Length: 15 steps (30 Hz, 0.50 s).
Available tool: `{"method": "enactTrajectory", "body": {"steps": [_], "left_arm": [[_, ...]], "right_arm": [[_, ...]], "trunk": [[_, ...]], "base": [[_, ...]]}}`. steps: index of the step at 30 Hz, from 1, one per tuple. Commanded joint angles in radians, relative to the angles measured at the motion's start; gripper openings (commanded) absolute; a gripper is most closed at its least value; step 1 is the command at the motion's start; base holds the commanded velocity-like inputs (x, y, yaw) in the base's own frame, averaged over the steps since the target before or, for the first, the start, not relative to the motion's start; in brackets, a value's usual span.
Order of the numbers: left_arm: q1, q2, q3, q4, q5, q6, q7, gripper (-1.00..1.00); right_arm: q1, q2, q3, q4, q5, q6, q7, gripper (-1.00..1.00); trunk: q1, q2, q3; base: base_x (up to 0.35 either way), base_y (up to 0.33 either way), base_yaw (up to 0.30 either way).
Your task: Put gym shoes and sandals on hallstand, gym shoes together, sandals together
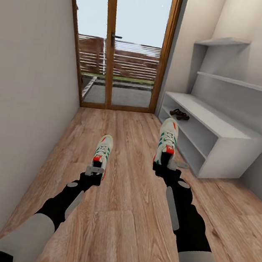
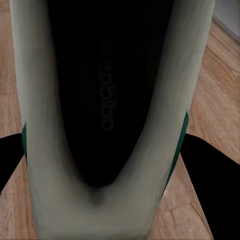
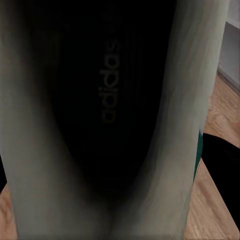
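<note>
Each hand point(image 1: 94, 171) point(image 1: 165, 162) grips one sneaker point(image 1: 103, 149) point(image 1: 167, 139); seemingly two sandals point(image 1: 180, 114) shelved.

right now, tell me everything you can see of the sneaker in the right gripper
The small white gym shoe with green side stripes and a red-orange heel is held at its heel end by the right gripper, whose jaws are shut on it. It points toe-forward toward the glass door, raised above the brown wood-plank floor, beside the low white shoe rack. White laces run up its top. The right wrist view looks into its dark opening, where an adidas mark shows on the insole, ringed by the pale collar.
</note>
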Motion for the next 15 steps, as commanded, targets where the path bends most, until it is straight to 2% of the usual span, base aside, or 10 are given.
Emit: {"method": "enactTrajectory", "body": {"steps": [1, 7, 15], "left_arm": [[0.000, 0.000, -0.001, -0.002, 0.010, 0.006, -0.002, -1.00], [0.000, 0.000, -0.001, -0.002, 0.010, 0.006, -0.002, -1.00], [0.000, 0.000, -0.001, -0.001, 0.011, 0.006, -0.002, -1.00]], "right_arm": [[-0.001, 0.000, 0.002, -0.001, -0.011, 0.003, -0.009, -1.00], [-0.001, 0.000, 0.002, -0.001, -0.011, 0.003, -0.009, -1.00], [-0.001, 0.000, 0.002, -0.001, -0.011, 0.003, -0.009, -1.00]], "trunk": [[0.000, 0.000, 0.000], [0.000, 0.000, 0.007], [0.000, 0.000, 0.018]], "base": [[0.347, 0.000, 0.007], [0.347, 0.000, 0.070], [0.347, 0.000, 0.149]]}}
